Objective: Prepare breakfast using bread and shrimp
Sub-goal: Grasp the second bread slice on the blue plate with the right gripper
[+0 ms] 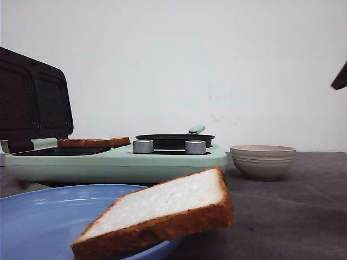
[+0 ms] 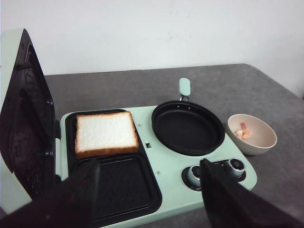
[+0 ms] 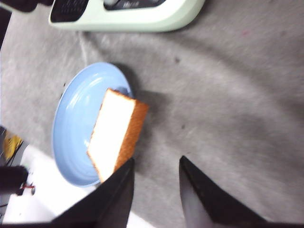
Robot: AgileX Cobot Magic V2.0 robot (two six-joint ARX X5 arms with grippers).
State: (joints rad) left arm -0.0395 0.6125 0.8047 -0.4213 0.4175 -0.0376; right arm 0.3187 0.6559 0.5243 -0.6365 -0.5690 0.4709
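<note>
Leaning on blue plate (image 1: 32, 216): white bread (image 1: 162, 208) (golden-brown crust), tilted.

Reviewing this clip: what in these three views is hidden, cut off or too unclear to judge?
- Bowl contents: front view shows only its side; the rim hides the shrimp, seen only small in the left wrist view.
- Blue plate: cut by the front view's bottom and left edges.
- Sandwich maker: cropped at the top of the blurred right wrist view.
</note>
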